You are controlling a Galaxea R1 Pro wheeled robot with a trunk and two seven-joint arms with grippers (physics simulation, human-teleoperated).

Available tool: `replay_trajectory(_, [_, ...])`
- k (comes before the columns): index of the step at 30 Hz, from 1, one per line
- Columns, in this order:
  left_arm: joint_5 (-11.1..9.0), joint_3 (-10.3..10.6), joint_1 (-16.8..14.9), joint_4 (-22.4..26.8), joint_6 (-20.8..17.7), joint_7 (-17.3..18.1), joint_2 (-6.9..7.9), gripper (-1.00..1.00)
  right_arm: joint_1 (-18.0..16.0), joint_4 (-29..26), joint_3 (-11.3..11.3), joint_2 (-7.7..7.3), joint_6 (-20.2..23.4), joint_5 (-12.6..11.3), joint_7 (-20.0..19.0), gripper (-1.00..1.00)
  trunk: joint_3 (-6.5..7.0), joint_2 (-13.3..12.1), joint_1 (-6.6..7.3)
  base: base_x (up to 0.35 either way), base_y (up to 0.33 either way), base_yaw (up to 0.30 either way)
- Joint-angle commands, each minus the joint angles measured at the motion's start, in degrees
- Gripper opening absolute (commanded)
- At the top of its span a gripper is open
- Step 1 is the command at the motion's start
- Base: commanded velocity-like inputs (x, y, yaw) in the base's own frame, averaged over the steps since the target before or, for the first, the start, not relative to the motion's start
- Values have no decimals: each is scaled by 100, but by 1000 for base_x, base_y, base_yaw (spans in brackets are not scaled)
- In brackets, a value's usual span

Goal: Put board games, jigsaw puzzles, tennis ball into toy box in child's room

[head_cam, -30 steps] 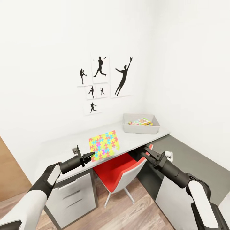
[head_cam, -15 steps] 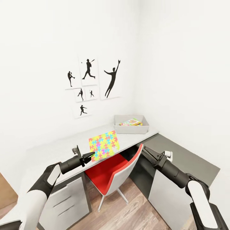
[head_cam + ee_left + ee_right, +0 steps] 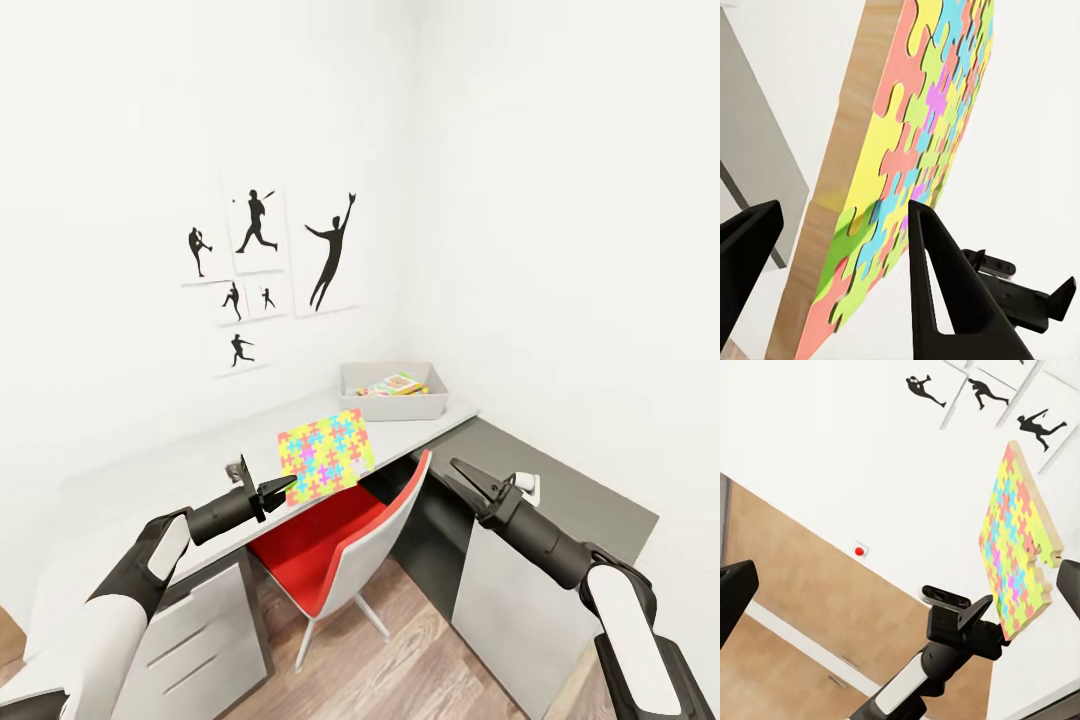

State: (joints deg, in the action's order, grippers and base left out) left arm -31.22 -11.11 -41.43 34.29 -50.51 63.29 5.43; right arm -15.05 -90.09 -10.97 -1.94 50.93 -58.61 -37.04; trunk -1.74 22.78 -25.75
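One table [image 3: 190, 455], one red chair [image 3: 330, 545] and one toy box [image 3: 392, 403] at the table's far end are seen; since the earlier frames the whole view has shifted sideways. One jigsaw puzzle [image 3: 325, 454] is gripped by its edge in the left gripper [image 3: 280, 490]. The right gripper [image 3: 470, 482] is parted, nothing held.

The tabletop [image 3: 180, 470] lies bare between the held jigsaw puzzle [image 3: 325, 455] and the toy box [image 3: 393, 391], leaving an open lane to the box; the box has no lid and a printed game [image 3: 388, 384] lies in it; a red chair [image 3: 340, 545] stands tucked under the tabletop's front edge below the puzzle, between the left pincer [image 3: 283, 487] and the right pincer [image 3: 470, 478]; walls close the corner behind the box.
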Motion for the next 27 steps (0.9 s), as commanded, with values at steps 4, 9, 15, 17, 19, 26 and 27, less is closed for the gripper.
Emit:
replay_trajectory(4, [-9,-5,-6,-2,-29,8,0,-100,-6,0,-1,2,24,2,-5,100,-13,13,-4,0,0,-4])
replay_trajectory(9, [-9,-5,-6,-2,-29,8,1,-100,-6,0,-1,15,22,6,2,100,-13,13,-4,0,0,-1])
replay_trajectory(15, [-13,-5,-6,-2,-29,8,-4,-100,-6,0,-1,39,22,7,3,100,-21,13,-4,0,0,0])
replay_trajectory(17, [-13,-5,-4,-2,-29,8,-3,-100,-6,6,-1,46,22,7,3,100,-33,13,-4,0,0,0])
replay_trajectory(19, [-10,-9,-2,-2,-28,8,0,-100,-6,23,2,50,22,9,3,100,-49,13,-4,0,0,0])
replay_trajectory(26, [-16,-54,17,33,-21,17,13,-100,-6,89,5,53,22,16,3,100,-113,13,-4,1,0,0])
replay_trajectory(27, [-16,-53,18,62,-21,17,15,-100,-6,92,6,53,22,16,3,100,-122,13,-4,50,11,0])
